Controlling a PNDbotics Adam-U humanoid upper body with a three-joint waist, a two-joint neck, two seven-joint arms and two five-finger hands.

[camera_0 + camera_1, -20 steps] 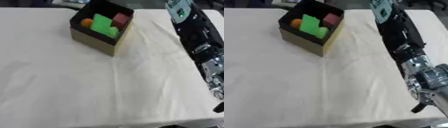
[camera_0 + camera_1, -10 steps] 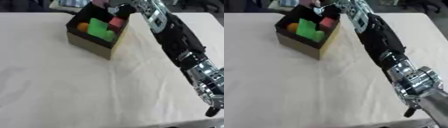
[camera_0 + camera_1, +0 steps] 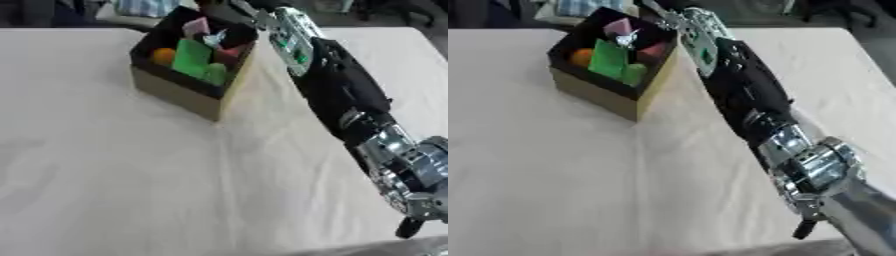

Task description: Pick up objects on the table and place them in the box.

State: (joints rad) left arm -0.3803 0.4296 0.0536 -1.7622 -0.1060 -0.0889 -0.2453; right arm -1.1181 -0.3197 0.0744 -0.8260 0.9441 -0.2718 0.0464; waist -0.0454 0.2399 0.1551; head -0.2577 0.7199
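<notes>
The box (image 3: 188, 95) is a small square carton, black inside, with tan outer walls, and it stands turned so that one corner faces me. It holds several pieces: an orange ball (image 3: 163, 55) at its left side, a tall green block (image 3: 192, 58) in the middle with a rounder green piece (image 3: 215, 74) just beside it, a red piece (image 3: 230, 52) to the right, and a pink block (image 3: 196, 26) at the far side, raised above the others.

The desk (image 3: 114, 180) is covered with a pale cream cloth that shows soft creases; the box is the only thing I can see on it, standing in the far part, left of my arm. Beyond the far edge the room is dark, with something blue-and-white checked (image 3: 146, 6) behind the box; I cannot make out more there.

My right arm runs from the lower right corner up across the desk to the box, black along the forearm and silver at the joints near me. My right hand (image 3: 236, 15) is over the far right rim of the box. My fingers (image 3: 629, 38) reach down into the opening, pale and thin against the black, right next to the pink block and above the red piece. They have let go of the pink block. My left hand is not visible.
</notes>
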